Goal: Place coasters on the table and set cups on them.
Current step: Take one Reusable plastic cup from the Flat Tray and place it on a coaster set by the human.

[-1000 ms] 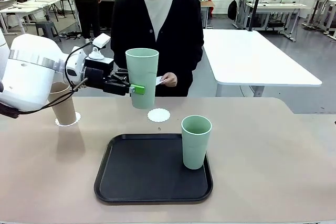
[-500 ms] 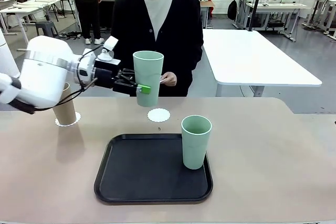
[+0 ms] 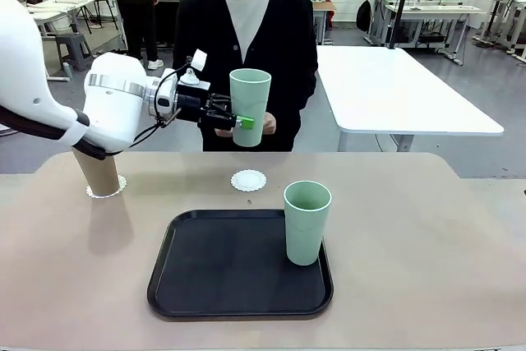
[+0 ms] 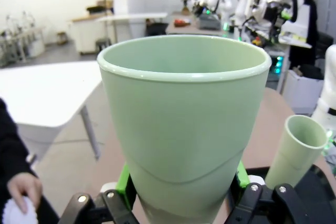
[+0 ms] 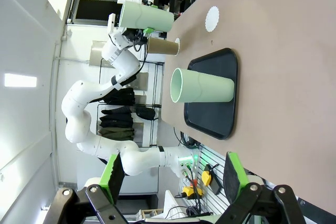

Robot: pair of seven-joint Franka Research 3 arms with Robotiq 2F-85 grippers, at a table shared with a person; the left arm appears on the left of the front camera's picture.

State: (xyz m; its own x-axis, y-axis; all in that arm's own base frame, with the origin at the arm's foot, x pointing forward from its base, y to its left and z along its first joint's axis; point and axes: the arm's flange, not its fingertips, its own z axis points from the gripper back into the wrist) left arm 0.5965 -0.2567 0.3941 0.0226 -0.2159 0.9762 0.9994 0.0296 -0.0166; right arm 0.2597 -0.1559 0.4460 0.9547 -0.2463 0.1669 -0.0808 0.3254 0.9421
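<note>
Nearest, the right gripper [image 5: 173, 174] is released, its green-padded jaws spread with nothing between them, well apart from the cups. On the large beige-tan matte table [image 3: 427, 269] lies the black rounded-rectangle tray [image 3: 238, 306]. A pale mint green tapered tumbler [image 3: 306, 223] stands at the tray's right side, not yet served. Just beyond the tray lies a bare white scalloped paper coaster [image 3: 249, 180]. Well to its left, a tan-brown tumbler [image 3: 94, 174] stands on a second coaster [image 3: 120, 186]. Farther still, the left gripper [image 3: 244, 123] is clenched on the lower body of the other mint tumbler [image 3: 250, 104]. That tumbler is upright in the air in front of the person's hand [image 3: 266, 126], which in the left wrist view holds a third coaster [image 4: 18, 214].

Over the last second the carried tumbler has gone right and away. It was just left of the bare coaster, and now hangs beyond it. The tumbler on the tray, the tan-brown tumbler and the bare coaster have not moved. One cup is placed, and the carried one likely has to come down onto the bare coaster next.
</note>
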